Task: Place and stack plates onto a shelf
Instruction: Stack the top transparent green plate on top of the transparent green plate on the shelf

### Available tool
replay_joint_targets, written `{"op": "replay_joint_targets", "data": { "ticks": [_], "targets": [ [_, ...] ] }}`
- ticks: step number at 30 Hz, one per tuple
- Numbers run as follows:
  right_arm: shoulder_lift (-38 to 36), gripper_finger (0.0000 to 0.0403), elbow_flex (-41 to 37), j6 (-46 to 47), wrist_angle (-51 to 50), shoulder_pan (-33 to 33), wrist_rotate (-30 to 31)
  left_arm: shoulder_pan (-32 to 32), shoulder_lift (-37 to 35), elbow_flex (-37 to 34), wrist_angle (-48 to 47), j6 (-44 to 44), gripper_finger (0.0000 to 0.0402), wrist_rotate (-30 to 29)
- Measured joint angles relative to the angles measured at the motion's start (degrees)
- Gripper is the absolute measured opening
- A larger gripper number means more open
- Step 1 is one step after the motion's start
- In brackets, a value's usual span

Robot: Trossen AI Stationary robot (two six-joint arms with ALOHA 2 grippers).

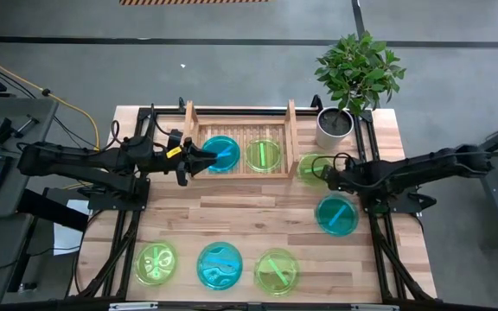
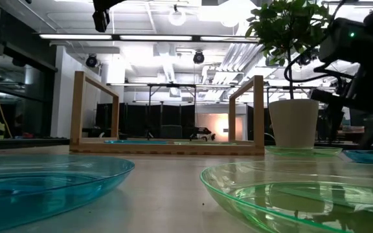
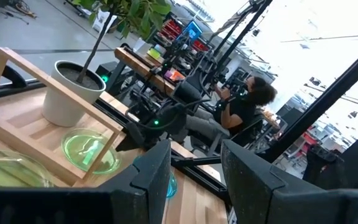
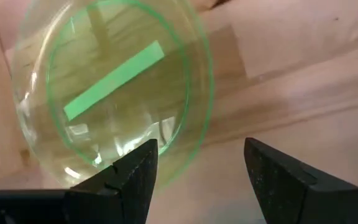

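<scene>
The shelf (image 1: 240,130) holds a cyan-blue plate (image 1: 223,154) and a lime green plate (image 1: 264,154), both lying flat on its slats. My left gripper (image 1: 202,158) (image 3: 196,177) is open and holds nothing. It is raised high (image 2: 100,19) by the blue plate's left edge. My right gripper (image 1: 325,173) (image 4: 201,168) is open at the right rim of a green plate with a bar mark (image 1: 312,167) (image 4: 114,87), which lies on the table right of the shelf. Another blue plate (image 1: 337,213) lies nearer. My right gripper comes at the green plate from above. One finger (image 4: 143,171) stands over the plate's near rim (image 4: 176,152) and the other over bare table. Whether the finger touches the rim I cannot tell. The plate lies flat on the table.
Three more plates lie along the near edge: green (image 1: 156,263), blue (image 1: 220,264), green (image 1: 277,269). A potted plant (image 1: 335,125) stands at the far right corner beside the shelf. A person (image 3: 244,106) sits beyond the table.
</scene>
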Motion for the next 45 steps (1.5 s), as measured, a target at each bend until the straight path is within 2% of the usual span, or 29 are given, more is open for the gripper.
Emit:
{"op": "replay_joint_targets", "data": {
  "ticks": [4,14,21,25,28,32,37,39,45],
  "targets": [
    [0.00,0.0200,-1.37,0.45,1.87,-2.06,2.71,0.00,0.00,0.00,0.01,0.00,0.0131,-0.04],
    [-0.17,0.0082,-7.83,0.62,14.47,-6.24,4.61,-0.01,0.00,0.00,-0.01,-0.42,0.0131,-0.04],
    [-0.11,0.0047,-8.52,1.32,15.47,-6.24,5.77,-0.02,0.00,0.00,-0.01,-0.46,0.0131,-0.04],
    [-0.07,0.0007,-8.65,1.01,15.47,-6.19,7.03,-0.02,0.00,0.00,0.01,-0.46,0.0131,-0.06],
    [-0.58,0.0006,-8.23,0.69,14.73,-6.19,7.29,-0.02,0.00,0.00,0.01,-0.46,0.0131,-0.04],
    [-2.65,0.0001,-4.47,-4.92,8.78,-6.22,7.24,-0.02,0.00,0.00,-0.01,-0.46,0.0131,-0.04],
    [-5.87,0.0000,6.37,-13.40,-10.07,-6.22,7.26,-0.02,0.00,0.00,0.01,-0.46,0.0131,-0.05],
    [-6.97,0.0000,10.31,-17.54,-13.83,-6.22,7.05,-0.01,0.00,0.00,0.00,-0.44,0.0131,-0.04],
    [-7.42,0.0000,23.09,-28.35,-27.57,-6.09,2.08,0.00,0.00,0.00,-0.10,-0.44,0.0131,-0.07]
  ]
}}
